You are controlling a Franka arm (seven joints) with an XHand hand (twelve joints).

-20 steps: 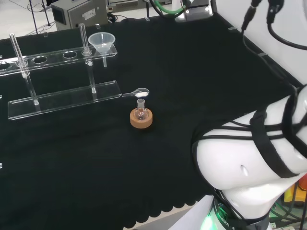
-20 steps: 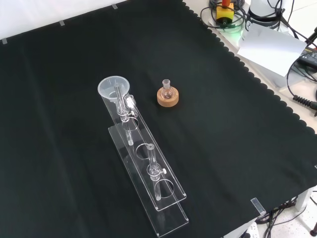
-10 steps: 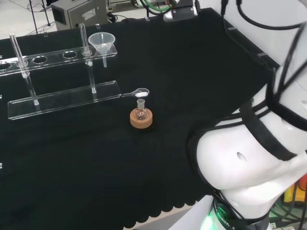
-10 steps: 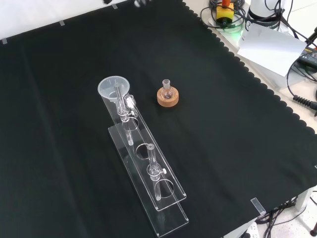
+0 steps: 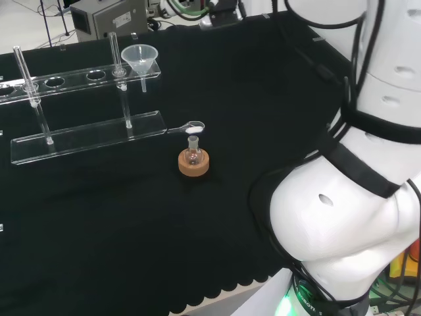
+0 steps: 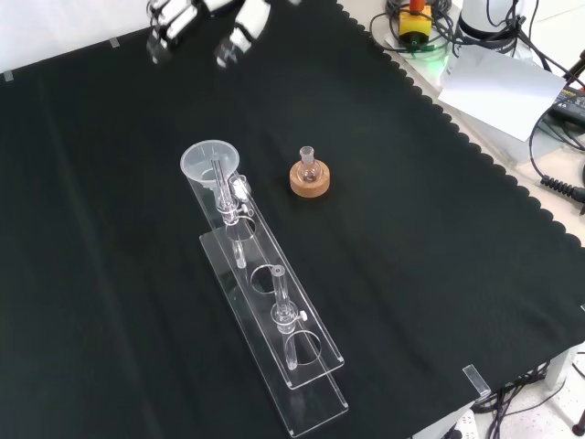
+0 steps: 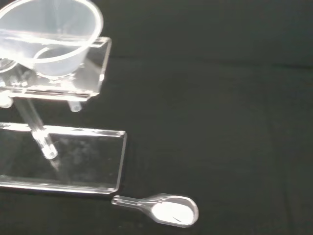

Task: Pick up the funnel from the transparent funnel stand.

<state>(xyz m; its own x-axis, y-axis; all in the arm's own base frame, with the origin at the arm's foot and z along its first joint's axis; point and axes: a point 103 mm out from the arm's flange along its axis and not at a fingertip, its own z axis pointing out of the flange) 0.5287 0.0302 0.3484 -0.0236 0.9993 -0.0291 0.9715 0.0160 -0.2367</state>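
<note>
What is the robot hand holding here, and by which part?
Nothing. The robot hand hangs empty above the cloth, fingers relaxed, away from the funnel, which sits in its stand.

Head, front, wrist cams: stand shared.

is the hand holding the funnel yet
No, in the front view the hand hangs apart from the funnel, which sits in the clear stand.

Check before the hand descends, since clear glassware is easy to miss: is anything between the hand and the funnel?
Nothing visible. In the front view only bare black cloth separates the hand from the funnel, seated in its stand.
</note>
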